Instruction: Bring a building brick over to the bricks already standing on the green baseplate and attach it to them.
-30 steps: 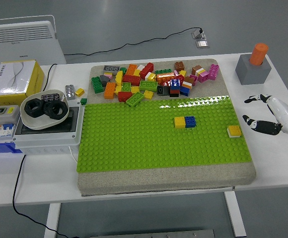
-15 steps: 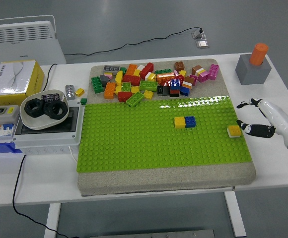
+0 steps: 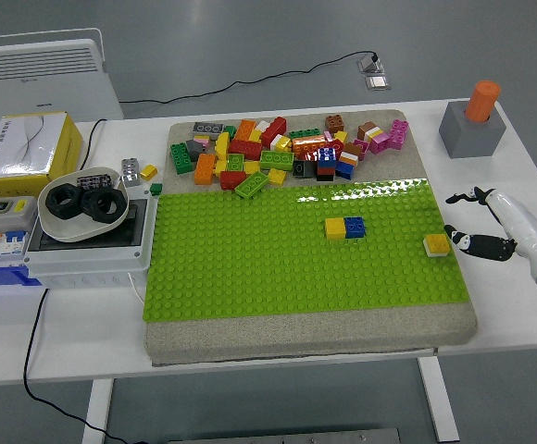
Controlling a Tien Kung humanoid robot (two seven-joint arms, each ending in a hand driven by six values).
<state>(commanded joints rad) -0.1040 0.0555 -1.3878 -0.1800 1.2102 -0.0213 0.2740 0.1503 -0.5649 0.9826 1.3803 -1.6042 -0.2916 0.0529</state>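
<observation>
A yellow brick and a blue brick stand joined (image 3: pixel 345 228) on the green baseplate (image 3: pixel 250 268), right of its middle. A small yellow-topped white brick (image 3: pixel 436 244) sits at the baseplate's right edge. My right hand (image 3: pixel 468 222) is just right of that brick, fingers spread and holding nothing, a small gap apart from it. A pile of loose bricks (image 3: pixel 282 151) in many colours lies along the far side of the grey mat. My left hand is out of view.
A grey block with an orange cylinder (image 3: pixel 474 120) stands at the back right. At the left are a grey box with a bowl of black rings (image 3: pixel 85 203), a yellow carton (image 3: pixel 23 153) and a small yellow brick (image 3: pixel 149 172).
My right hand moved left toward the small yellow-topped brick at the baseplate's right edge, then held nearly still. The bricks have not moved.
</observation>
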